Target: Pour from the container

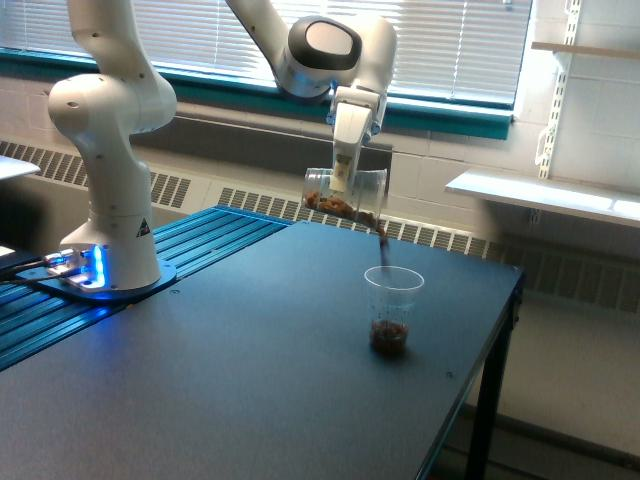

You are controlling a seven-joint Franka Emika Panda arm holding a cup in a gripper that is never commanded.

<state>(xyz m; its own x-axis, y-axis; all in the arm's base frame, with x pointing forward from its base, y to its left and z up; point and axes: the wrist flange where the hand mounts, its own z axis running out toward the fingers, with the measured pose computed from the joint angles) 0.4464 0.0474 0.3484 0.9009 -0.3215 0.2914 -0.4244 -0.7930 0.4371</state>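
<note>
A dark blue bench [200, 370] fills the foreground of a room with slatted window blinds [450, 40], radiator grilles along the wall and a white shelf [545, 195] at 3 o'clock. The white arm's pincer [342, 180] is clamped on the container [345, 197], which hangs directly below it, at 6 o'clock, tipped on its side above the bench. The clear, wide tub holds brown pieces that spill from its lip toward a small clear cup [392, 310] standing on the bench at 5 o'clock.
</note>
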